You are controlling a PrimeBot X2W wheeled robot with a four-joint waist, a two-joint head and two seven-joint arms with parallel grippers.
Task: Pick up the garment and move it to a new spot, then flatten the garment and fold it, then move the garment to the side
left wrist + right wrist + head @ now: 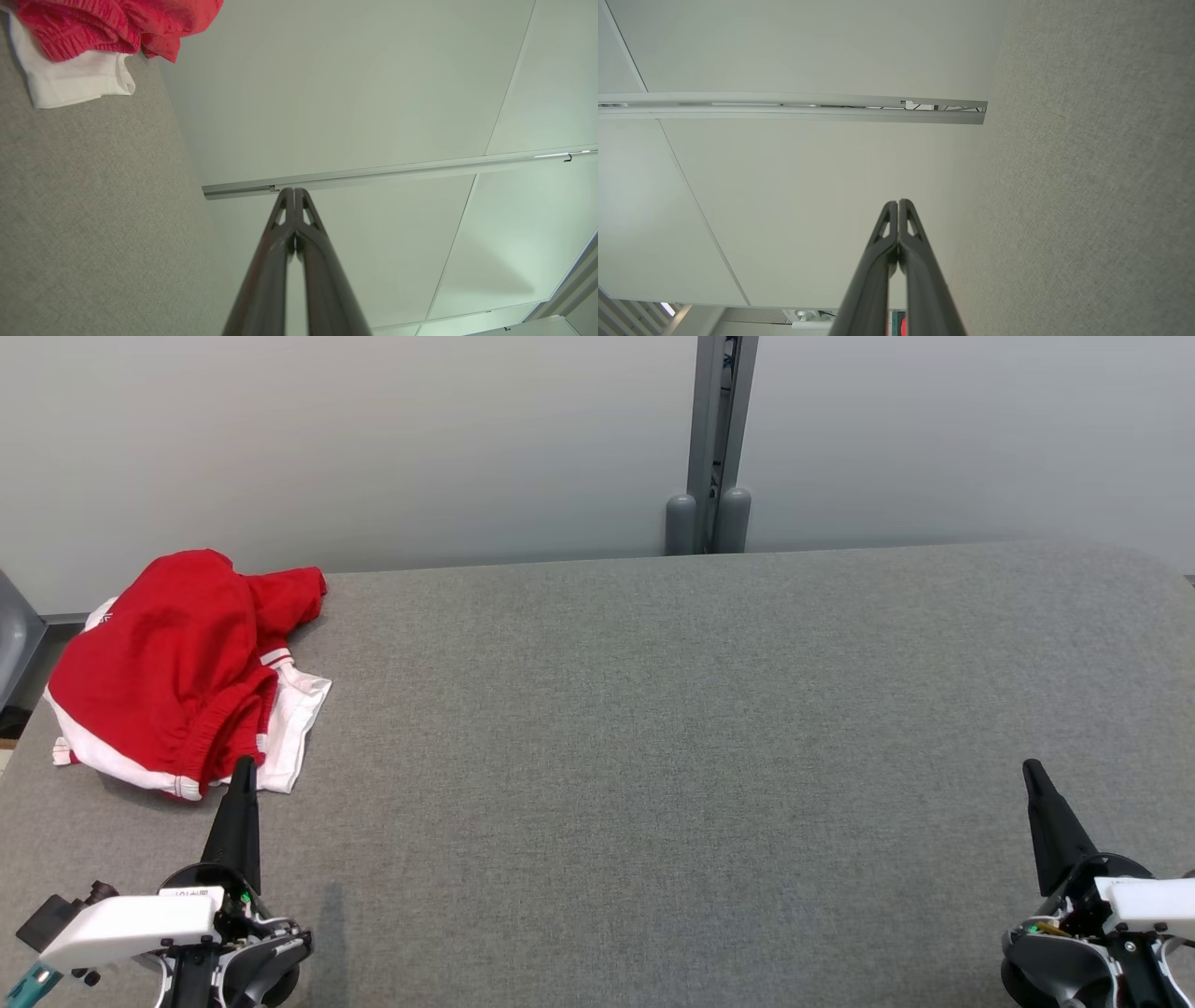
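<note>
Holds left gripper (245,763) low at lower left of head view, fingers pressed together, pointing up; holds right gripper (1032,767) at lower right likewise, tips touching, arms well apart.

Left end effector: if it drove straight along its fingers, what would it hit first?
Probably the pale wall; in the wrist view the left end effector aims there, with the red garment off to one side. Depth is unclear.

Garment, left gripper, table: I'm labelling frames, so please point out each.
garment (159,653), head view, on its red cloth.
left gripper (245,767), head view, tip of its shut jaws.
table (653,709), head view, bare grey middle.
</note>
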